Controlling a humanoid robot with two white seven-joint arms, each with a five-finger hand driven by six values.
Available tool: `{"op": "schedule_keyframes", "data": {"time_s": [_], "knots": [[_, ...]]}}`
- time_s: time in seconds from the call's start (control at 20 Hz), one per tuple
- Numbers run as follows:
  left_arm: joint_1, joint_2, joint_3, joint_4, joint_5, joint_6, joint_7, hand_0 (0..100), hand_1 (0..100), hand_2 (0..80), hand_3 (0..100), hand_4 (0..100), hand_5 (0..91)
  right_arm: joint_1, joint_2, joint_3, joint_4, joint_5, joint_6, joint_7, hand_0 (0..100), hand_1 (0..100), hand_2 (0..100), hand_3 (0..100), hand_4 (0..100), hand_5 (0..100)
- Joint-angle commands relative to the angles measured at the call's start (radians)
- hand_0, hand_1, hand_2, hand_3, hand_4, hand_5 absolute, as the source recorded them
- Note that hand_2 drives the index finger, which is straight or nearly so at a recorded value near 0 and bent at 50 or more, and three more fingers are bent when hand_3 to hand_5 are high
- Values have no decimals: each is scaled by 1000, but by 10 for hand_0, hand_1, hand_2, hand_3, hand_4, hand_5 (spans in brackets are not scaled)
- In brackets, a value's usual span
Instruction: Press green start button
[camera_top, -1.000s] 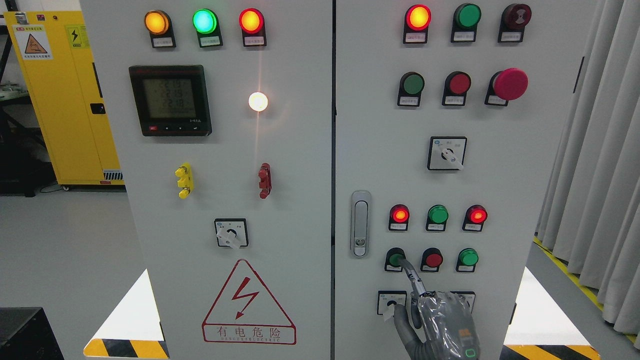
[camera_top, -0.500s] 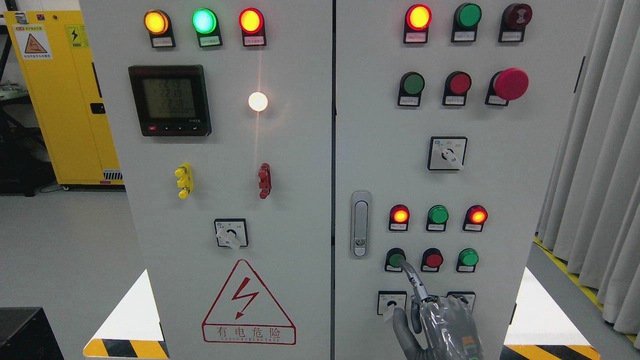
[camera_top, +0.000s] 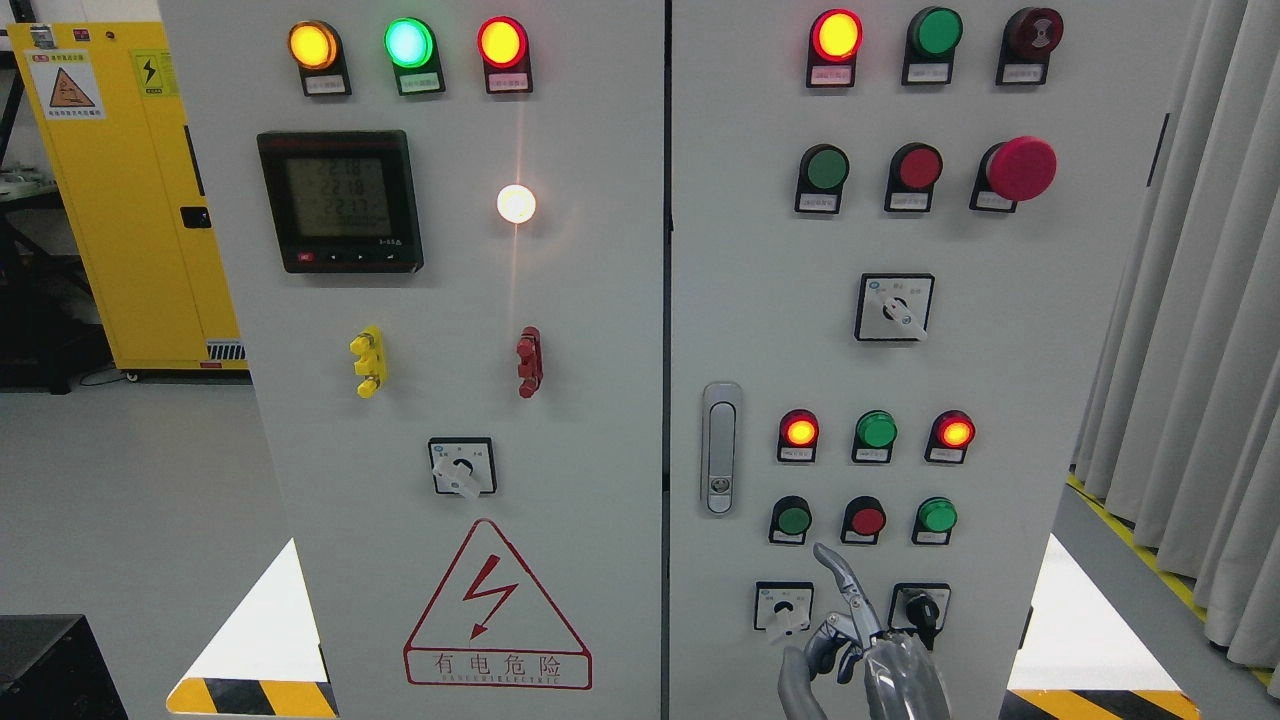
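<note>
The green button (camera_top: 793, 520) sits at the left of the lower button row on the right cabinet door (camera_top: 760, 300), with a red button (camera_top: 866, 520) and another green button (camera_top: 937, 515) to its right. My right hand (camera_top: 852, 625) comes up from the bottom edge. Its index finger (camera_top: 838, 570) points up and left while the other fingers are curled and hold nothing. The fingertip is a little below and right of the green button, apart from it. The left hand is out of view.
Two rotary switches (camera_top: 783, 606) (camera_top: 919, 604) flank the hand. A door handle (camera_top: 720, 447) is left of the button row, with red, green and red lamps (camera_top: 876, 430) above. Grey curtains (camera_top: 1190, 330) hang on the right, and a yellow cabinet (camera_top: 110, 190) stands at the back left.
My right hand has dropped down and back. Its index fingertip was on the green button's lower right edge and is now off it, leaving the button fully in view.
</note>
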Motion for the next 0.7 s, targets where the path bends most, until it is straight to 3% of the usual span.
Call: {"op": "schedule_keyframes", "data": {"time_s": [0.0,0.65], "knots": [[-1,0,0,0,-1,0,-2,120,556,0,0,0,0,79,7,77,-123,-275,12,12,746,707,0,0,7,16],[0,0,-1,0,-1,0,-2,120,556,0,0,0,0,87,12,89,-143,-298,36,12,677,666,0,0,0,0]]}}
